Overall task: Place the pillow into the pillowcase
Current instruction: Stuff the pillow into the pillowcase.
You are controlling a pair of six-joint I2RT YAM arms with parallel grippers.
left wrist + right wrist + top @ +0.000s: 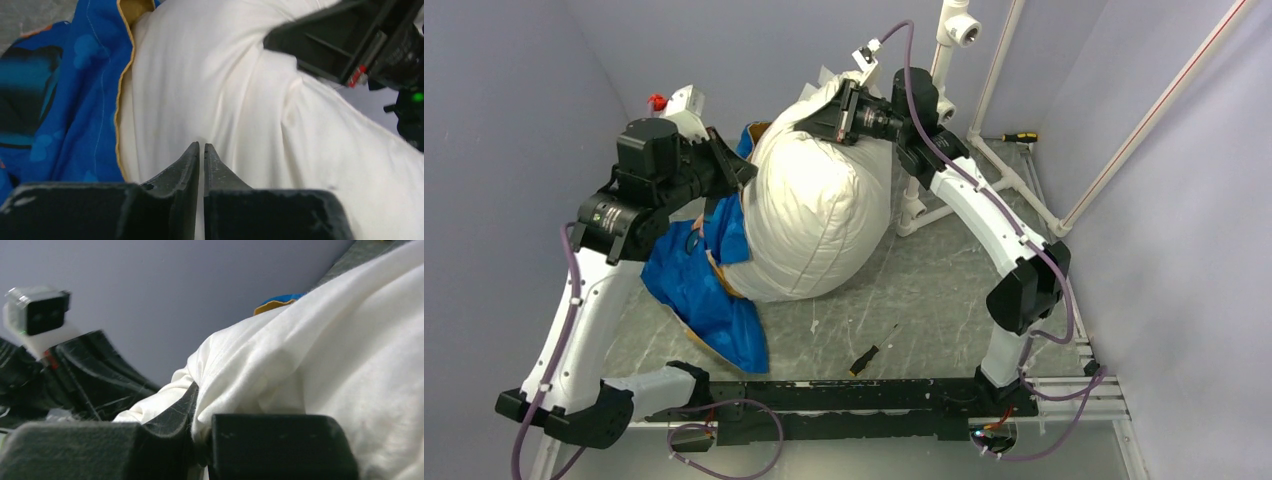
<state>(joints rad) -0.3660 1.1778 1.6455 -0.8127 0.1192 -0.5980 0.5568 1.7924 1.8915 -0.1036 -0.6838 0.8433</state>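
The plump white pillow (809, 215) stands on end in the middle of the table, its lower left side tucked into the blue pillowcase (699, 285). In the left wrist view the pillowcase (75, 75) shows its orange-yellow hem against the pillow (225, 90). My left gripper (742, 175) (201, 146) sits at the pillow's left side by that hem, jaws parted by a thin slit with nothing between them. My right gripper (829, 112) (200, 405) is shut on a bunch of fabric at the top end of the pillow (325, 340). A bit of pillowcase (280, 301) peeks behind.
A white pipe frame (944, 60) stands at the back right with a screwdriver (1021, 137) beside it. A small black tool (864, 358) lies on the grey table (924, 300) near the front rail. A red piece (657, 102) sits on my left wrist camera. Walls close in on both sides.
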